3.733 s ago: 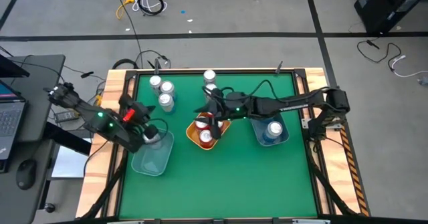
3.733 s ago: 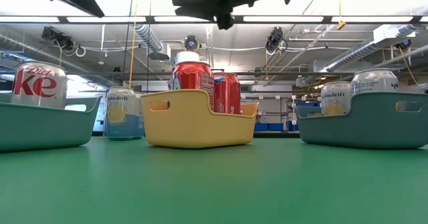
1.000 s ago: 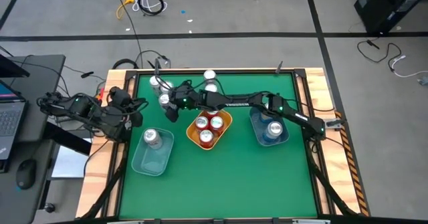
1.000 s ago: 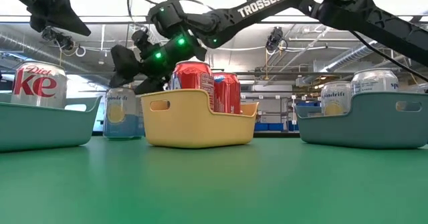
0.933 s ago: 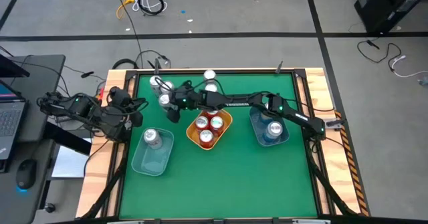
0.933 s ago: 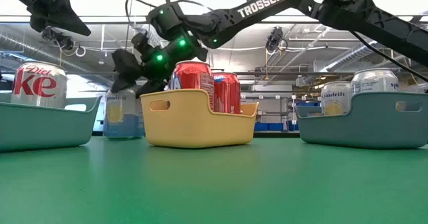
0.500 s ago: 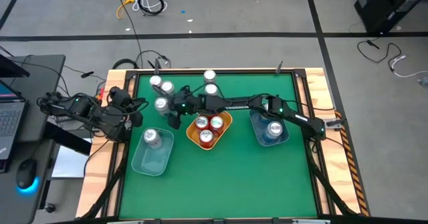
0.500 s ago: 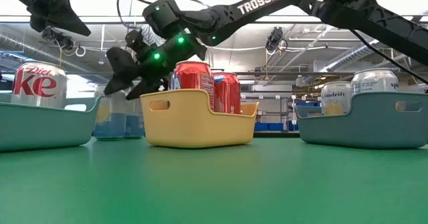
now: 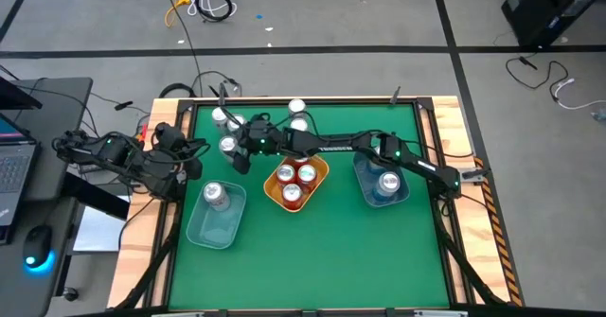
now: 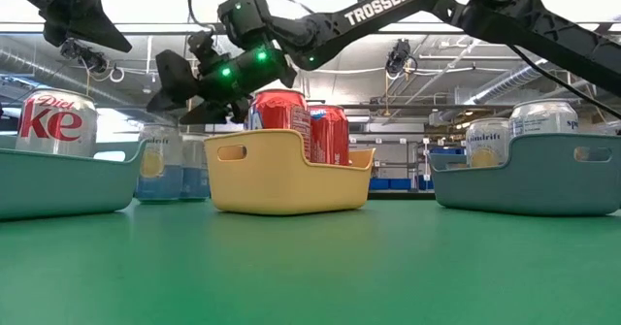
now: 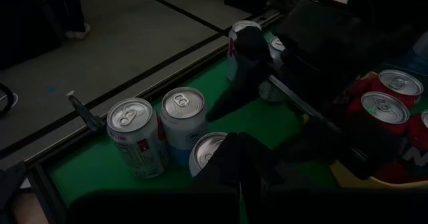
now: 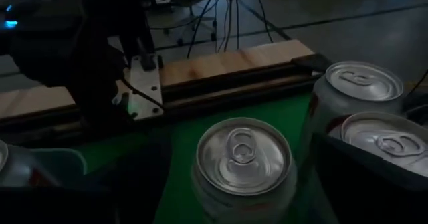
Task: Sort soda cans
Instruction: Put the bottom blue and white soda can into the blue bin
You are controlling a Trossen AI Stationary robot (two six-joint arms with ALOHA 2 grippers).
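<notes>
high: evenly lit | low: bright ceiling strips, backlit | wrist views: dim, perhaps underexposed, foreground murky

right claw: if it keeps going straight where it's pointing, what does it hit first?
Probably the loose can centred just ahead of the open right claw, at the table's back-left. Past it are the table edge and the left arm. Depth is unclear.

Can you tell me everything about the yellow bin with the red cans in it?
The yellow bin is a small tub that looks like plastic, with rounded corners, raised ends and a slot handle cut into its near wall. It sits flat on the green table, near the middle, between two blue-grey bins. Three red soda cans with silver tops stand upright inside it, rising above its rim. The right arm reaches past above it; nothing grips it.
</notes>
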